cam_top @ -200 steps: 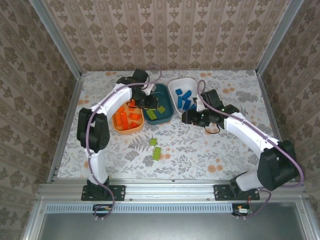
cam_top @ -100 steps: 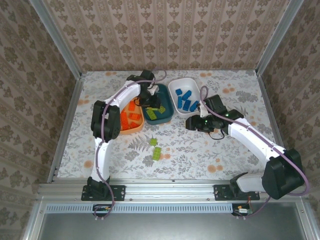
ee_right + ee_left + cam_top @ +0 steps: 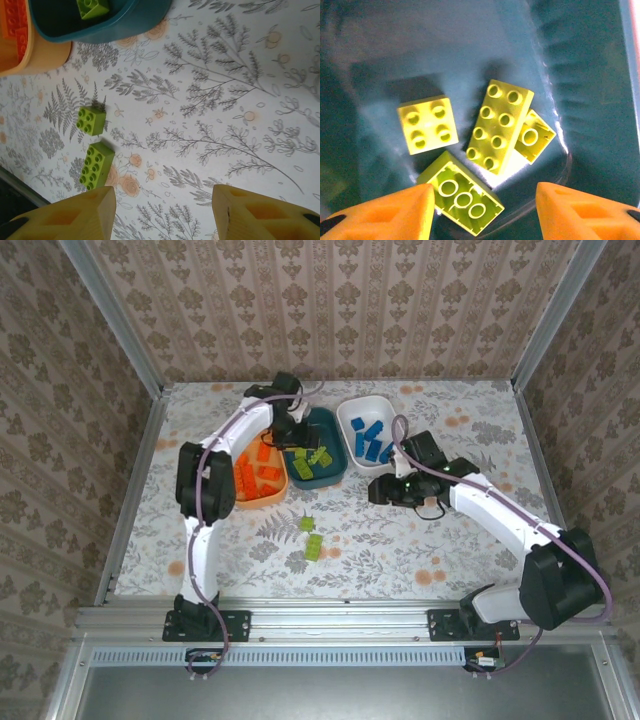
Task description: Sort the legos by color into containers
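My left gripper [image 3: 299,443] hangs open over the dark teal dish [image 3: 335,468]. In the left wrist view its orange fingers [image 3: 385,212] frame several lime legos on the dish floor [image 3: 580,75]: a square brick [image 3: 426,123], a long brick [image 3: 500,126] and an upside-down brick [image 3: 462,200]. My right gripper [image 3: 378,490] stands open and empty above the table. Two lime legos lie on the table left of it, a square brick [image 3: 91,120] [image 3: 306,524] and a long brick [image 3: 97,164] [image 3: 314,547]. The orange dish [image 3: 240,498] holds orange legos. The white dish [image 3: 350,412] holds blue ones.
In the right wrist view the teal dish wall [image 3: 125,22] and the orange dish [image 3: 35,57] sit at the top left. The floral tablecloth [image 3: 450,550] stretches to metal frame rails and papered walls at the back, left and right.
My left arm has swung its elbow in and shifted slightly over the teal dish. The right gripper has drifted a little toward the near side. The two table legos have not moved.
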You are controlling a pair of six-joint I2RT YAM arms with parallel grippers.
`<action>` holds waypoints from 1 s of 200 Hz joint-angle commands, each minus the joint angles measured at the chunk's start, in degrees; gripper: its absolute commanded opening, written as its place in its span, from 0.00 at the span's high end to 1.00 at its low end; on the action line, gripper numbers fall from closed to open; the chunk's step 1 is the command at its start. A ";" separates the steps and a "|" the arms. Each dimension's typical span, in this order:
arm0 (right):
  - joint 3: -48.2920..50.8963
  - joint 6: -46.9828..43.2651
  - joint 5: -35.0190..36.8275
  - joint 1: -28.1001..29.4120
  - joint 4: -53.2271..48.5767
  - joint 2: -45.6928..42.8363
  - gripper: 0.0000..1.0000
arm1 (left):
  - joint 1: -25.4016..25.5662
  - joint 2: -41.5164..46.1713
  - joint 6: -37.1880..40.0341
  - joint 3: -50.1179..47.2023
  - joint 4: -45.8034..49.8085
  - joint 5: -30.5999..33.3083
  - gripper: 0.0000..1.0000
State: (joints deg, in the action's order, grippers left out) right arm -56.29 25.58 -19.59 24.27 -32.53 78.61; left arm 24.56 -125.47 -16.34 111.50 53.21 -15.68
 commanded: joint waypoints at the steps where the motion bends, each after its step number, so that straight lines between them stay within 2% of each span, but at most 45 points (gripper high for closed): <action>1: -1.92 -2.12 1.33 4.79 0.28 3.47 0.46 | -1.16 9.78 -0.53 -3.49 -0.53 0.39 0.42; 58: -12.73 -8.34 4.86 18.70 -4.46 18.54 0.40 | -3.65 30.08 -0.95 -24.88 -4.50 1.85 0.36; 91: -20.47 -10.22 6.87 25.11 -10.27 27.14 0.27 | -5.49 39.37 -2.40 -35.27 -6.01 2.33 0.34; 106: -22.26 -9.13 7.29 27.46 -10.91 29.88 0.20 | -6.41 41.33 -2.80 -37.95 -6.54 1.90 0.33; 131: -25.42 -5.31 9.48 29.79 -14.30 34.24 0.15 | -7.40 43.03 -2.56 -39.64 -6.37 1.43 0.33; 165: -29.92 -3.08 16.46 31.82 -22.32 39.40 0.14 | -8.34 44.79 -1.75 -40.73 -6.54 1.03 0.32; 200: -30.16 -1.44 20.22 31.65 -24.71 40.14 0.15 | -9.34 44.85 -0.86 -40.58 -6.36 0.39 0.31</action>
State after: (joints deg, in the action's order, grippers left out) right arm -85.25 21.43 -5.72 56.07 -50.11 117.97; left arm 16.08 -81.76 -18.00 71.33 47.03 -14.35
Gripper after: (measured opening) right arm 0.858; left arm 0.685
